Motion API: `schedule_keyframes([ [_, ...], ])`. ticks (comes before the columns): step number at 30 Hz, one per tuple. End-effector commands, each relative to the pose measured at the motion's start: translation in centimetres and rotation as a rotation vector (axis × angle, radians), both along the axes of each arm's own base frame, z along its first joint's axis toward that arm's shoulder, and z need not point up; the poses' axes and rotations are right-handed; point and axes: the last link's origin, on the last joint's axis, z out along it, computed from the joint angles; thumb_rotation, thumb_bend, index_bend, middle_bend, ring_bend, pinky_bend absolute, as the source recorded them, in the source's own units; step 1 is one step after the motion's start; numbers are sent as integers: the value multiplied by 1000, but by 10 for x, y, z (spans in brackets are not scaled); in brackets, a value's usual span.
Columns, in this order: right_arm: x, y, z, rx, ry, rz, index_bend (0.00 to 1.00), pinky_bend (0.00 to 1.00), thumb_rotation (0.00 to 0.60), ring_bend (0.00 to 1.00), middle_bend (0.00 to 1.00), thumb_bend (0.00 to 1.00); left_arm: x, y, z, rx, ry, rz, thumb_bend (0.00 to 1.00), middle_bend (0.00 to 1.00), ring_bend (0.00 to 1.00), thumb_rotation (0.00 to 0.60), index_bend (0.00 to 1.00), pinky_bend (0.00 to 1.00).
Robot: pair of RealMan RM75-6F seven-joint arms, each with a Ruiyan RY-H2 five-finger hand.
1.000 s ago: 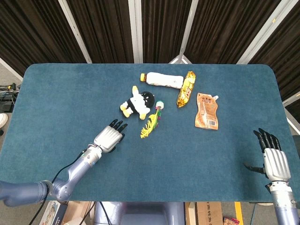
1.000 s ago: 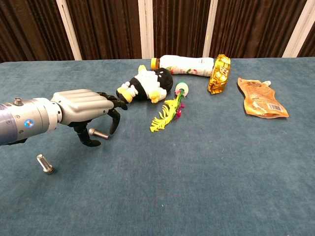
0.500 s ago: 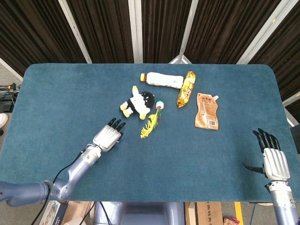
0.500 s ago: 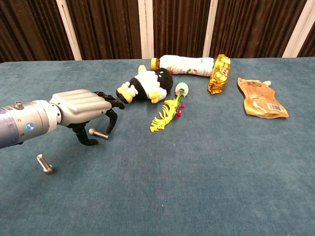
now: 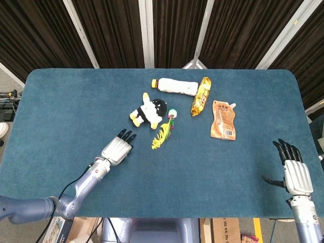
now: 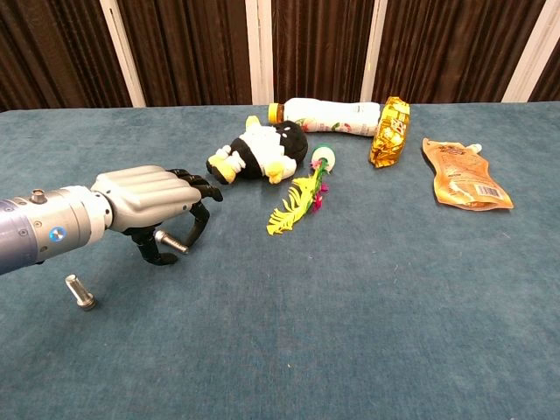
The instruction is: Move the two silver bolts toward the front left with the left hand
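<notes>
In the chest view one silver bolt (image 6: 171,242) lies on the blue table (image 6: 367,297) under my left hand (image 6: 150,208). The thumb and curled fingers are closing in on it from both sides. A second silver bolt (image 6: 79,291) lies apart, closer to the front left edge. The head view shows the left hand (image 5: 117,149) from above, covering the bolts. My right hand (image 5: 293,169) rests at the front right, fingers spread and holding nothing.
Behind the left hand sit a black-and-white plush toy (image 6: 260,149) and a yellow feather toy (image 6: 300,199). Further back lie a white bottle (image 6: 328,115), a gold snack bag (image 6: 388,121) and an orange pouch (image 6: 464,184).
My left hand lowered and drew slightly toward the front left, its fingers closing on the nearer bolt, which shifted a little with it. The right hand stayed put.
</notes>
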Motion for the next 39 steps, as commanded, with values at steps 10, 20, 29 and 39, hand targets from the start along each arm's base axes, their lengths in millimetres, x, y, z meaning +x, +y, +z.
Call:
schedule_keyframes([
  [10,0,0,-1,2,-2,0,119,0,600,31,67,110,2,-1,-1,8,-9,3,453,79,0,600,565,0],
  [20,0,0,-1,10,-4,-2,119,0,600,36,67,109,1,-2,-4,15,-2,11,471,77,0,600,551,0],
  [29,0,-1,-2,13,-9,0,119,0,600,36,68,110,1,-2,-3,24,1,15,469,74,0,600,541,0],
  [39,0,0,-1,18,-15,0,119,0,600,36,67,109,2,-3,-4,23,1,12,508,80,0,600,597,0],
])
